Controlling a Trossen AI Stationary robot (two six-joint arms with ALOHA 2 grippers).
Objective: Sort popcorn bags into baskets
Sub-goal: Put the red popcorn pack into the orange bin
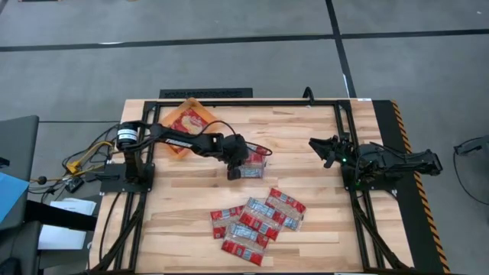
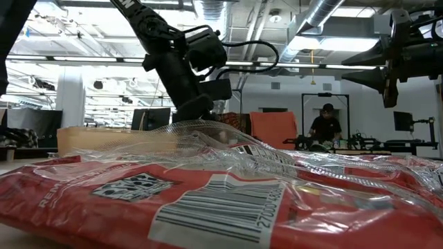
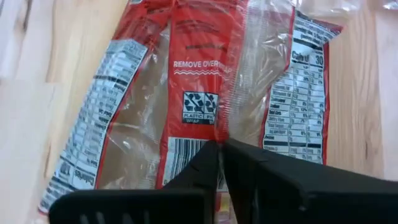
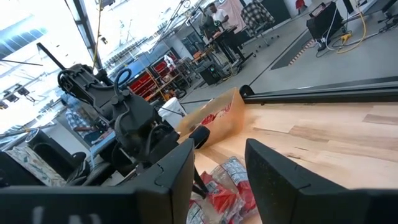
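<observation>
open robotics lab, exposed ducts (image 2: pixel 325 14)

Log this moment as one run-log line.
left gripper: shut on popcorn bag, mid-table | right gripper: part open, waiting at right | basket: far left, holds a bag | pile of bags: near edge

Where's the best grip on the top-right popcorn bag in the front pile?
Take that popcorn bag by its outer edge, toward the right arm, coming straight down. It lies flat, overlapped by neighbours on its inner side, so only that edge is clear. The right gripper, part open, is free.
</observation>
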